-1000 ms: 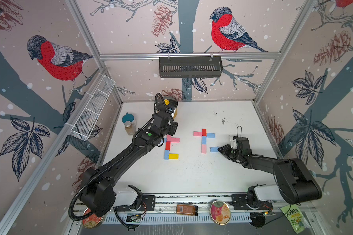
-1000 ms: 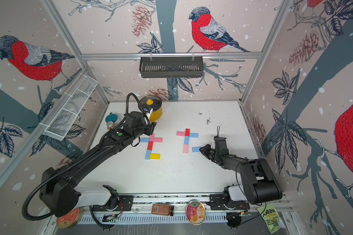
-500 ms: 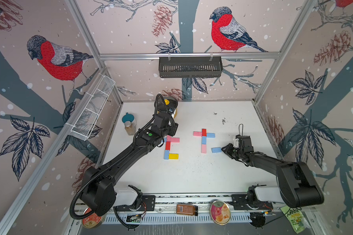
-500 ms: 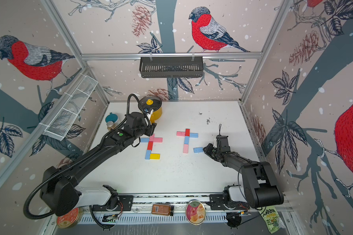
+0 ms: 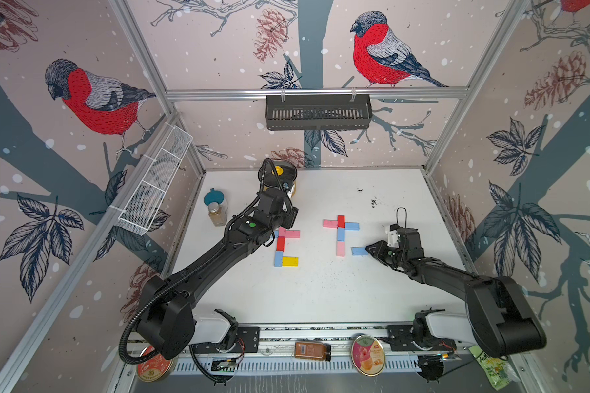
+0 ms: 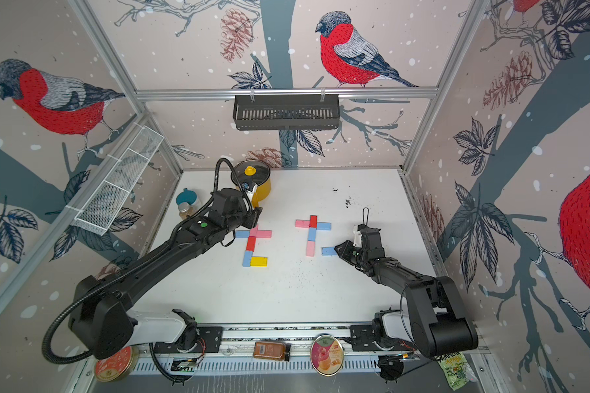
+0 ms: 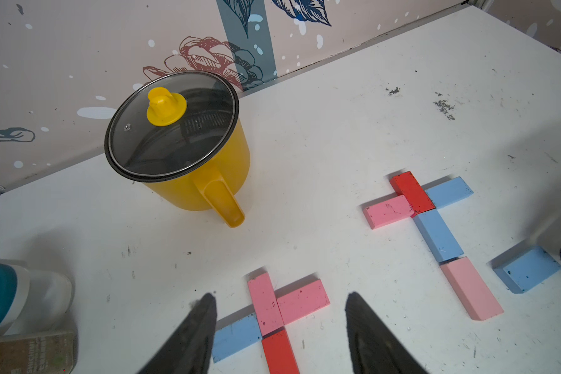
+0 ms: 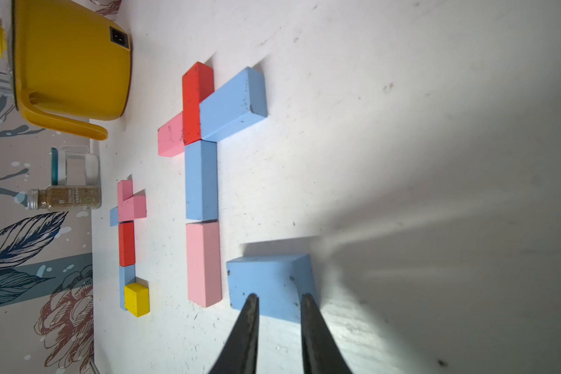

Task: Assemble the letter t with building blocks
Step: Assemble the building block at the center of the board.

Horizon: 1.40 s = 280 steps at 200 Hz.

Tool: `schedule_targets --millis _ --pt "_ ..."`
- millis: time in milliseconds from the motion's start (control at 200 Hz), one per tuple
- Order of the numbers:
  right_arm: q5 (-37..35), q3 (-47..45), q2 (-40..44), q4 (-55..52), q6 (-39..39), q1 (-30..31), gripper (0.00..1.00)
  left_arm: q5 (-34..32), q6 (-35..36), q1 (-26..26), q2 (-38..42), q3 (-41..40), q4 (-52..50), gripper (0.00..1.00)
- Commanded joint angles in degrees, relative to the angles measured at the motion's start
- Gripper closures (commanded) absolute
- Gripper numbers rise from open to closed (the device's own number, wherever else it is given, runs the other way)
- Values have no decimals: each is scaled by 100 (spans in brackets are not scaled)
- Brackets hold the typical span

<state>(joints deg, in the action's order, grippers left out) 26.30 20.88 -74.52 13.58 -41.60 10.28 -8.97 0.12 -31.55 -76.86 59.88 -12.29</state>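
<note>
While blocks (image 5: 340, 234) lie flat on the table (image 5: 321, 292), we see two t shapes.
We see the pot (image 7: 208, 181) with its lid (image 7: 175, 145) on, dark inside, and a bottle (image 5: 217, 217) of brown bits. Our left arm (image 5: 218, 262) stretches out, and the left gripper (image 7: 281, 295) hangs spread wide over pink blocks (image 7: 266, 301). Our right arm (image 5: 440, 272) lies low. The right gripper (image 8: 279, 296) has its fingers (image 8: 246, 323) close together at the end of a blue block (image 5: 359, 251) just beside the others, and we cannot tell if they pinch it.
</note>
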Motion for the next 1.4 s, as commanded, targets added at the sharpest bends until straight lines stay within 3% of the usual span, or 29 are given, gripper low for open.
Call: schedule_targets --millis 0,1396 --pt "42 60 -48 48 159 18 77 114 54 15 -26 5 210 36" --pt "77 -50 -555 391 339 272 81 212 155 12 -93 11 113 37"
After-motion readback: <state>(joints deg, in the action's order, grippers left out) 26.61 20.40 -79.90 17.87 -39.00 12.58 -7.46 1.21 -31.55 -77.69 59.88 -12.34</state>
